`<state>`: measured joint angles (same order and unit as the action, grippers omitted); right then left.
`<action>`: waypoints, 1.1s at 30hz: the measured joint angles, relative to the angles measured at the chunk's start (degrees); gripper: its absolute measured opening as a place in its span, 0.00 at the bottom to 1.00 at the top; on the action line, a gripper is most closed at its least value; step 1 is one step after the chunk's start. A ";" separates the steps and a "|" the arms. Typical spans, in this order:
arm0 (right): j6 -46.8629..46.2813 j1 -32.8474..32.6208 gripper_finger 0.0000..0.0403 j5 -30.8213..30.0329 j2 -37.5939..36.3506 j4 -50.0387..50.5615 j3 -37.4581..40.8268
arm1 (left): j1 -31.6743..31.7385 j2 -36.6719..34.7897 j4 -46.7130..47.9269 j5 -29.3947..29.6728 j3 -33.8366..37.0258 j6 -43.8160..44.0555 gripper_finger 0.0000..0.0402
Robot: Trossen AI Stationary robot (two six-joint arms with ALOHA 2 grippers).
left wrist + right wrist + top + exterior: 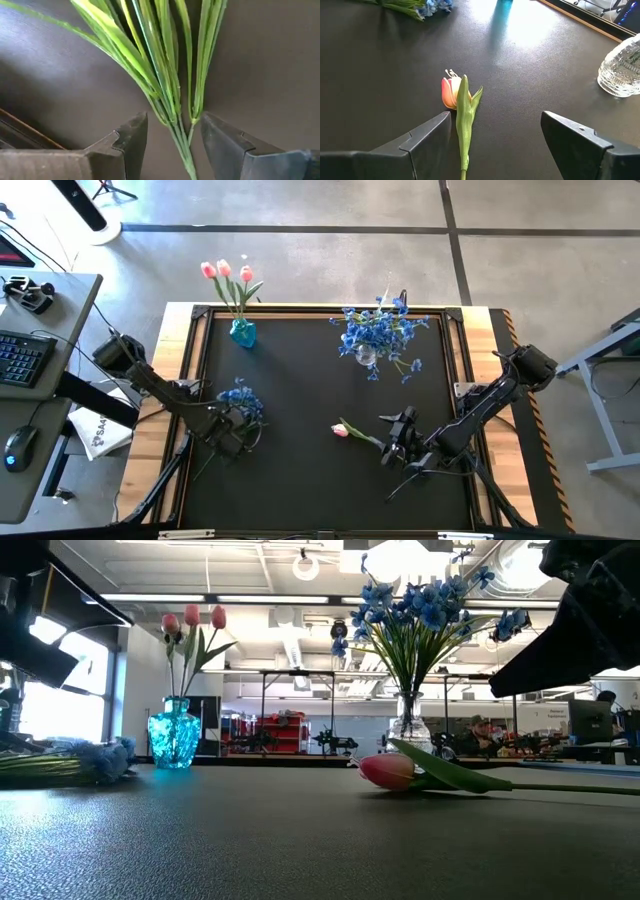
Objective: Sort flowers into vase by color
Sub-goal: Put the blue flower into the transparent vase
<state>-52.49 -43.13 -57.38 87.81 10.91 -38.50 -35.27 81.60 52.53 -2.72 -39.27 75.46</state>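
Observation:
A blue-blossom bunch (241, 399) lies flat on the black mat. My left gripper (236, 430) is low over its green stems (172, 100) and open, with a finger on either side of the stems and a gap to each. A single pink tulip (342, 430) also lies flat on the mat (388, 772). My right gripper (397, 437) is open wide (496, 116) behind the tulip's bloom. Its stem (464, 135) runs back between the fingers, closer to one of them. In the low view the blue bunch (95, 760) lies at the left.
A teal vase (242, 332) holding three pink tulips stands near the mat's far left. A clear glass vase (367, 355) full of blue blossoms stands far right of centre. The mat has a raised black frame (170, 370). A desk with keyboard and mouse stands beside the table's left.

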 joint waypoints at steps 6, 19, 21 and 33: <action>0.00 0.00 0.76 0.02 0.00 -0.02 0.00 | 0.00 0.02 0.07 4.53 0.16 0.97 0.42; 0.00 0.00 0.76 0.08 0.00 0.01 0.00 | 0.83 0.00 -5.07 6.23 1.64 0.92 0.30; 0.00 0.00 0.76 0.15 0.00 0.01 0.00 | 1.28 -0.27 -7.72 5.17 3.42 0.83 0.25; 0.00 -0.02 0.76 -0.01 0.00 0.15 -0.02 | 3.43 -3.14 -6.94 9.05 1.35 -3.60 0.02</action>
<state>-52.49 -43.16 -57.39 87.81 11.06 -38.52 -31.83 78.47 45.60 6.33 -37.92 71.85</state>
